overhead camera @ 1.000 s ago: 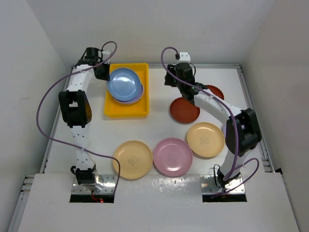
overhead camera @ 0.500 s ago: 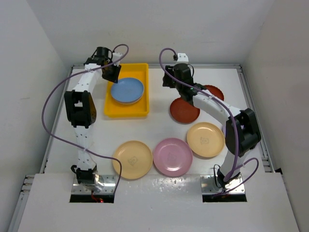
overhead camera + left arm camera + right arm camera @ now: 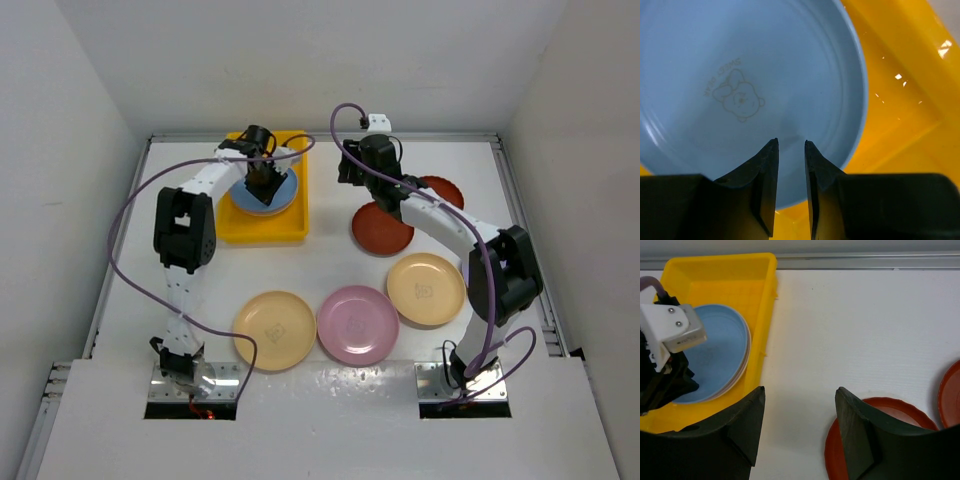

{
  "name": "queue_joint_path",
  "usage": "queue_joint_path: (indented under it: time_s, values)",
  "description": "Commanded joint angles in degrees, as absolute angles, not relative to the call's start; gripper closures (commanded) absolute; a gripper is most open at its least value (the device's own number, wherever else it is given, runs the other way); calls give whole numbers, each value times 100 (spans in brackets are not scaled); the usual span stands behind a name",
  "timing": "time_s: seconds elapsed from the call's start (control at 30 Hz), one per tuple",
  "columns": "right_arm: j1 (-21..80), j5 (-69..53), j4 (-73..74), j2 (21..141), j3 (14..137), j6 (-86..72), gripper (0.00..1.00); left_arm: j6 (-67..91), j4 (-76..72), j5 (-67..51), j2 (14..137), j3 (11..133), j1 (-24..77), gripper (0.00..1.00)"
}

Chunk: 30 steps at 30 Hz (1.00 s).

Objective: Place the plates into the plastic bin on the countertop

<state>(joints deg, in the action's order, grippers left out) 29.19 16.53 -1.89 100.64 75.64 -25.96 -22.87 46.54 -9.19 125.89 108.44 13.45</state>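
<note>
The yellow plastic bin [image 3: 262, 232] stands at the back left of the white countertop [image 3: 330, 270]. A blue plate [image 3: 286, 188] lies flat in it on top of a paler plate whose rim just shows. My left gripper [image 3: 265, 185] hangs close over the blue plate [image 3: 740, 75], with the jaws a narrow gap apart and empty [image 3: 791, 141]. My right gripper [image 3: 355, 175] is partly open and empty [image 3: 801, 388] above bare table between the bin [image 3: 725, 285] and a dark red plate [image 3: 890, 404]. The blue plate also shows in the right wrist view [image 3: 720, 355].
On the countertop lie two dark red plates [image 3: 380, 228] [image 3: 445, 190], two tan-yellow plates [image 3: 425, 288] [image 3: 273, 330] and a pink plate [image 3: 357, 324]. A metal rail [image 3: 520, 230] edges the table. Walls close in on three sides.
My left gripper let go of the blue plate, which dropped flat into the bin. It then swung right from the bin's left rim to over the plate. The right arm barely moved.
</note>
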Motion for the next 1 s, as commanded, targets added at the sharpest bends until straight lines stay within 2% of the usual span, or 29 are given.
queue_joint_path:
  time_s: [0.0,0.43,0.7,0.83,0.9,0.97]
  values:
    - [2962,1810,-334,9782,7550,-2654,42,-2241,4632,-827,12839,10969,1195,70]
    - [2936,1837,-272,9765,7646,-2522,41,-2188,4632,-878,12807,10969,1195,70]
    - [2839,1565,-18,9467,7393,-2381,36,-2188,4912,-1107,12103,11609,1309,58]
    - [2725,1450,-18,9211,7058,-2452,35,-2267,5317,-1107,12032,11733,1494,57]
    - [2681,1319,-18,9027,6865,-2382,33,-2486,5658,-1536,11770,11420,1555,56]
    - [2646,1153,-18,8869,6664,-2234,30,-3380,6036,-2263,11515,11015,1678,51]
